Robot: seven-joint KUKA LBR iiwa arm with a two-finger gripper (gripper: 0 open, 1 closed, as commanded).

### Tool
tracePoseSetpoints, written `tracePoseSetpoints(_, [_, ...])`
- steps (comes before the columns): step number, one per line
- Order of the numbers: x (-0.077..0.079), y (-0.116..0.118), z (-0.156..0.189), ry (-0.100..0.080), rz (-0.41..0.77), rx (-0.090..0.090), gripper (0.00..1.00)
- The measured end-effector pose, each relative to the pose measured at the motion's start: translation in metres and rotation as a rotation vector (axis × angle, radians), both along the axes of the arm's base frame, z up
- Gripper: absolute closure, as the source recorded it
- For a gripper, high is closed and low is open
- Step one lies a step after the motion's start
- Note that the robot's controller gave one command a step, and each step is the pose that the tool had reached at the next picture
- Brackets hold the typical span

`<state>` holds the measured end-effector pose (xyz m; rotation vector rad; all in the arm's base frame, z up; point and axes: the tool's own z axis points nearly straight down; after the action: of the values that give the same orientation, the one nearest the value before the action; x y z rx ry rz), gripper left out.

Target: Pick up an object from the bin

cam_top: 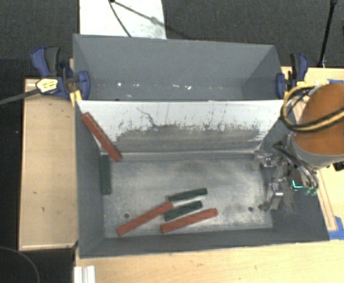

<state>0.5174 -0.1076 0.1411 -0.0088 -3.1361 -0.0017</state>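
plainly, the gripper [274,194] hangs at the right of the bin [231,173], open or closed i cannot tell; the nearest thing, a short red bar [189,220], lies left of it at lower centre, its long axis almost horizontal.

The arm [328,154] reaches in from the right, orange-covered wrist [331,118] looped with yellow cables [286,108], gripper [273,200] hanging low beneath it, pointing down.

The bin [177,119] is grey metal, matt, its back wall and floor scratched and scuffed pale. The red-brown bars [143,218] and dark green bars [187,194] look dull and smooth; my orange wrist cover [331,135] is faintly glossy.
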Motion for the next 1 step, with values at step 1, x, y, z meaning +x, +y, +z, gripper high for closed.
tracePoseSetpoints(1, [0.0048, 0.0806, -0.0649, -0.001, 0.041, 0.004, 0.0])
